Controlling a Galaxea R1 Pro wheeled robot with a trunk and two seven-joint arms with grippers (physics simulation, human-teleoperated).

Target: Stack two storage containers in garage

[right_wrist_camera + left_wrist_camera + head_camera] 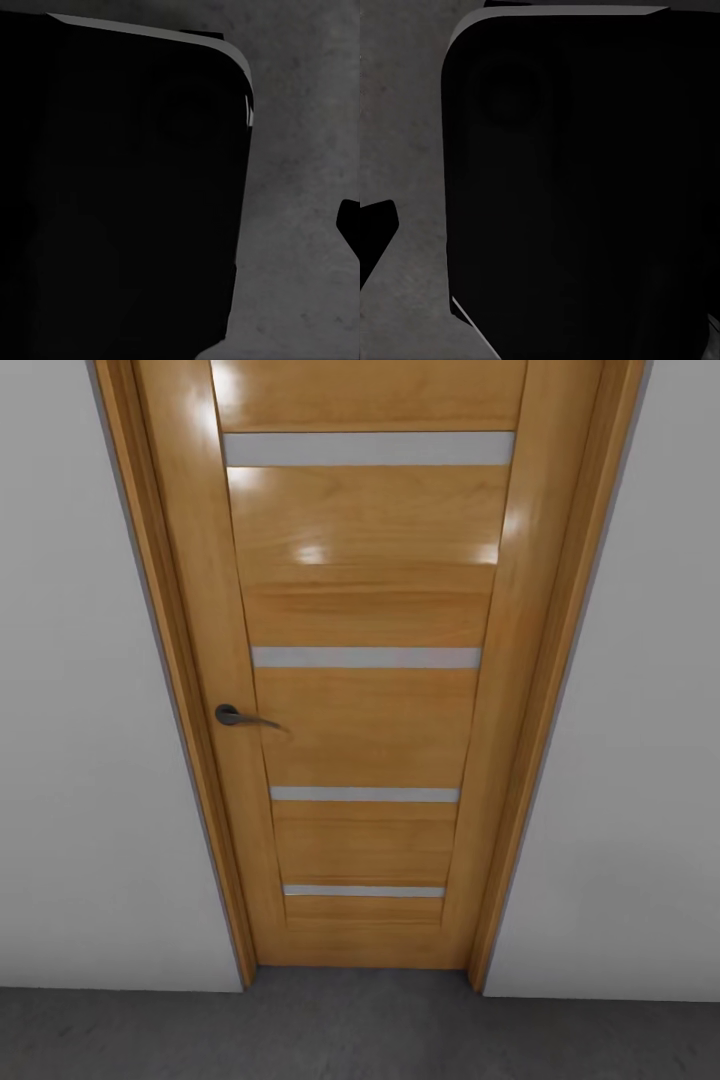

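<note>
The two storage containers are out of view. In the head view an orange-brown wooden door (365, 690) of the garage stands shut straight ahead, set in white-grey walls (90, 760). A strip of dark grey concrete floor (350, 1030) runs below it. In the left wrist view a black finger (375, 236) pokes in over the concrete floor (405, 135), beside a large black rounded body of the robot (585, 195). The right wrist view has a black finger (351, 225) at its edge, over the floor (300, 150).
The door has a dark metal lever handle (238, 716) on its left side and several pale horizontal strips (365, 657). Its wooden frame (545, 690) meets the floor. The black robot body (120, 195) hangs close over the concrete.
</note>
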